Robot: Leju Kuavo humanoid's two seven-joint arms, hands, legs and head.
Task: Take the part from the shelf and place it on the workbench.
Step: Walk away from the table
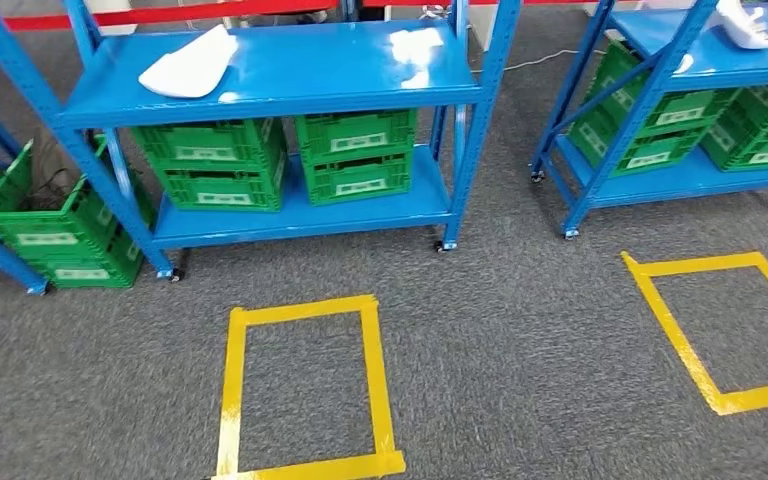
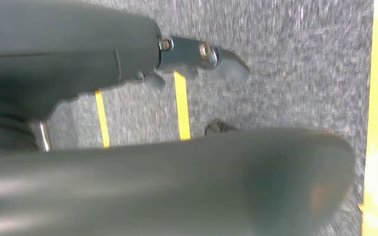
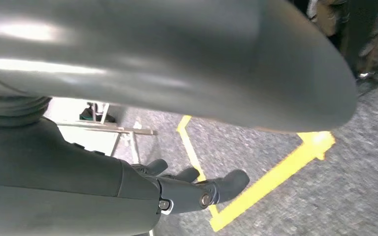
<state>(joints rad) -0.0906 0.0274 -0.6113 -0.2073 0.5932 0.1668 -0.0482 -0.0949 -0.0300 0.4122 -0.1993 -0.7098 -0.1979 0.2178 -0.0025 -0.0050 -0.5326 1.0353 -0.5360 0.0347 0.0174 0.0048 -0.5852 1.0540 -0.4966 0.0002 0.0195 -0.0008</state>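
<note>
A: Where the carpet [image 1: 520,330] lies nearest the robot, what marks it?

B: A yellow tape square [image 1: 305,385], just in front of the blue shelf [image 1: 270,75]. A second tape square [image 1: 725,330] lies off to the right of that shelf, in front of a neighbouring shelf [image 1: 700,60].

A: And the hands?

B: The left robot hand [image 2: 197,56] hangs above the carpet with its dark fingers [image 2: 231,66] stretched out and apart, holding nothing. The right robot hand [image 3: 197,189] is the same: fingers [image 3: 231,182] extended, spread, nothing in them, tape lines beneath.

A: Then the shelf itself?

B: On its lower board stand green crates [image 1: 280,160], two stacks side by side. More green crates [image 1: 45,225] sit on the floor just left of the shelf, one on top of the other.

A: Where is the part?

B: The white part [image 1: 190,65] lies flat on the top board of the shelf, towards its left end, well apart from both hands. Another white piece [image 1: 745,25] rests on top of the neighbouring shelf. Behind the shelf runs a red strip [image 1: 210,12].
</note>
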